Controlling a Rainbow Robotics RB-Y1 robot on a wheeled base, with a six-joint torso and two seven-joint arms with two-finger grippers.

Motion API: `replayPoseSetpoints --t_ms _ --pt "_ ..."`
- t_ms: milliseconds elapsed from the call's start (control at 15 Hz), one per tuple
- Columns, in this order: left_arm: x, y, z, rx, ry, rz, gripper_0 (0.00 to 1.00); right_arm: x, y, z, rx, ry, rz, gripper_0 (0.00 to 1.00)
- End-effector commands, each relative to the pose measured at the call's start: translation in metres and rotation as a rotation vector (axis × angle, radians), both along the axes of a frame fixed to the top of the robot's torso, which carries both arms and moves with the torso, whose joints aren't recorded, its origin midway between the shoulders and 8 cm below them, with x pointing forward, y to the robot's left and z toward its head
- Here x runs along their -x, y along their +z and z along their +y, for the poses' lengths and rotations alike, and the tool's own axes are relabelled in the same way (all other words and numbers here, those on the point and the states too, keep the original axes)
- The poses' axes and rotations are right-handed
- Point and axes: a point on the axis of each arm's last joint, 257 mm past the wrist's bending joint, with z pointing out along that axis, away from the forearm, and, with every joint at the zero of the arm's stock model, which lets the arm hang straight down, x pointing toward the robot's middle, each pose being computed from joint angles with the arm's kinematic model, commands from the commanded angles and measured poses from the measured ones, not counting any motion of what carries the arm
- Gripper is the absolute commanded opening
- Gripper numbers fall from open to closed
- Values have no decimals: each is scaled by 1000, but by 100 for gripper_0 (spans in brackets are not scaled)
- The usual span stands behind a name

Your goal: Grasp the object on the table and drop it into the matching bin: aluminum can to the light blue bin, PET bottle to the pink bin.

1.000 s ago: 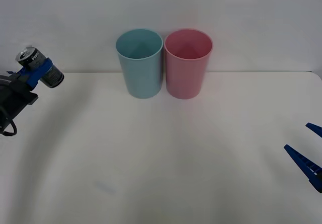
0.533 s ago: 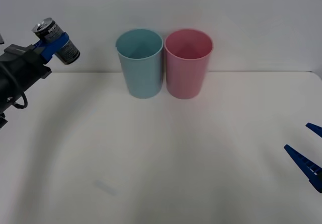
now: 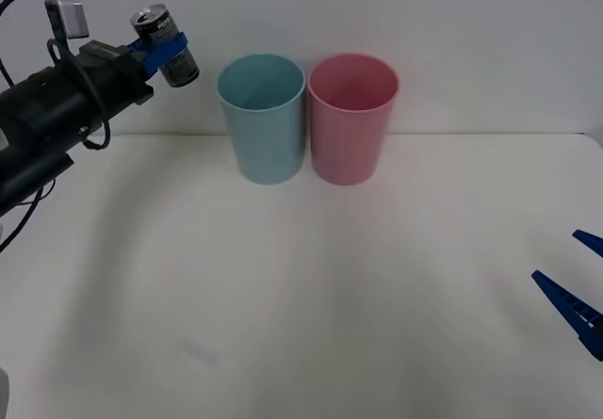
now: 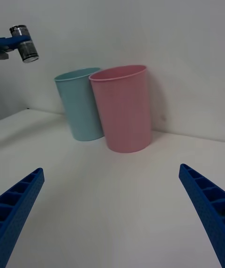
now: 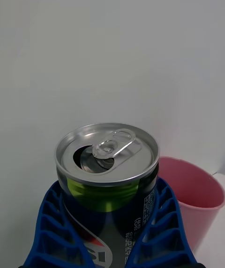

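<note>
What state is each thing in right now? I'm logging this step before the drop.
Can: opened, tilted, held in the air left of the blue bin, not yet over it.
Left claw: shut on the can.
Right claw: open, idle well above the table's right edge.
Blue bin: upright, looks empty.
Pink bin: upright beside the blue bin, looks empty.
</note>
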Motion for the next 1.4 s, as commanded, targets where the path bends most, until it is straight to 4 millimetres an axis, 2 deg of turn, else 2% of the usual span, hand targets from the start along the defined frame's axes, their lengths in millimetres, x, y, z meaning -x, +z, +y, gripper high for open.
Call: replayPoseSetpoints --t_ms 67,333,600,800,1133,1200,1267,1333,1400 --pt "-22 1 -22 -38 -19 -6 3 0 0 0 0 0 0 100" --pt "-45 5 -62 -82 -11 -31 4 0 0 0 0 0 0 100" --pt "-56 3 -91 -119 32 -55 4 0 0 0 0 0 0 100" --pt "-61 3 -103 -123 62 -68 4 0 0 0 0 0 0 100" --pt "-64 2 -108 -131 80 -72 5 0 0 0 0 0 0 100" --pt "-64 2 -108 -132 80 -73 12 0 0 0 0 0 0 100" --pt "-63 2 -109 -133 79 -73 42 0 0 0 0 0 0 100" --pt "-64 2 -109 -134 80 -73 100 0 0 0 0 0 0 100" --pt "-64 1 -110 -136 82 -74 100 0 0 0 0 0 0 100"
